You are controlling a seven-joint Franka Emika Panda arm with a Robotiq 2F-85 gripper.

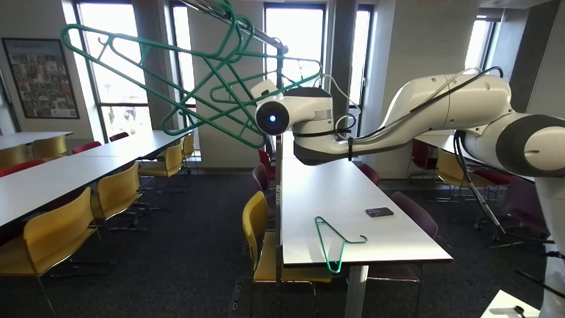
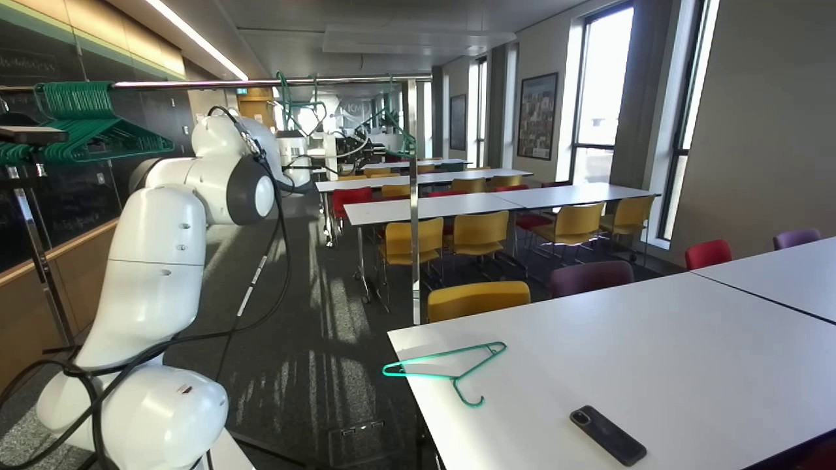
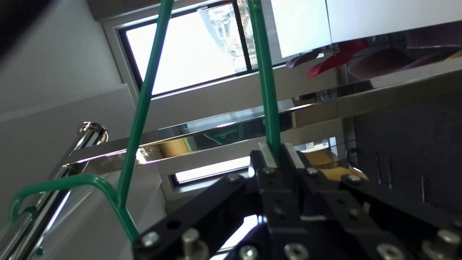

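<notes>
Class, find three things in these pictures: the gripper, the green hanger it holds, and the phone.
Gripper (image 3: 278, 154): wrist view, midway between its tips.
Green hanger (image 3: 269, 97): wrist view, on the straight bar it is held by.
Phone (image 2: 608, 435): an exterior view, middle of its dark back.

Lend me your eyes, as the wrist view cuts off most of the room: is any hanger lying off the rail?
Observer: Yes, in both exterior views a loose hanger lies on the table.
Operator: Does all of it rest on the top?
Observer: No, one end juts out past the table's edge.
Operator: Besides the held hanger between the fingers of my gripper, are others bunched anywhere?
Observer: Yes, in an exterior view a dense bunch hangs on the rail, well away from the post.
</notes>
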